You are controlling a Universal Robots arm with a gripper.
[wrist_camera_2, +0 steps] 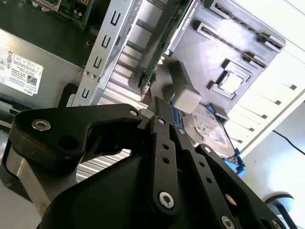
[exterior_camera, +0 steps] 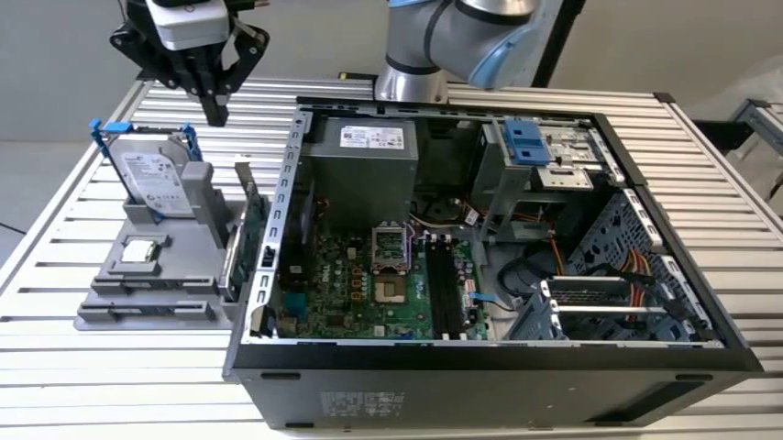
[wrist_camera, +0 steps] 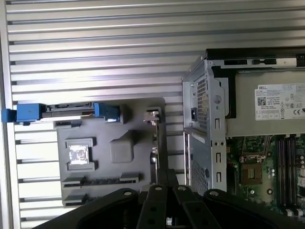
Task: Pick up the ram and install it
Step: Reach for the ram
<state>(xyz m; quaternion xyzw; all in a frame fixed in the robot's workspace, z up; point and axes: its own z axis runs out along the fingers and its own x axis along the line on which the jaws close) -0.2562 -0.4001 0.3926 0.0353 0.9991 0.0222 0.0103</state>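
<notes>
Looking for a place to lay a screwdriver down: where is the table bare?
The slatted table is bare on the near side of the grey holder, and in a strip at the exterior view's left of it. Crowded: the holder itself, with hard drive and upright card, the gripper above, and the open computer case close beside.

The computer case [exterior_camera: 490,380] is lying open on the table [exterior_camera: 73,367], with the holder [exterior_camera: 147,313] sitting just beside it on the exterior view's left. The hard drive [exterior_camera: 157,179] is standing upright at the holder's rear, the processor [exterior_camera: 143,249] is lying in front of it, and the card [exterior_camera: 255,247] is standing between holder and case. The gripper [exterior_camera: 218,117] is hanging above the holder's rear.
</notes>
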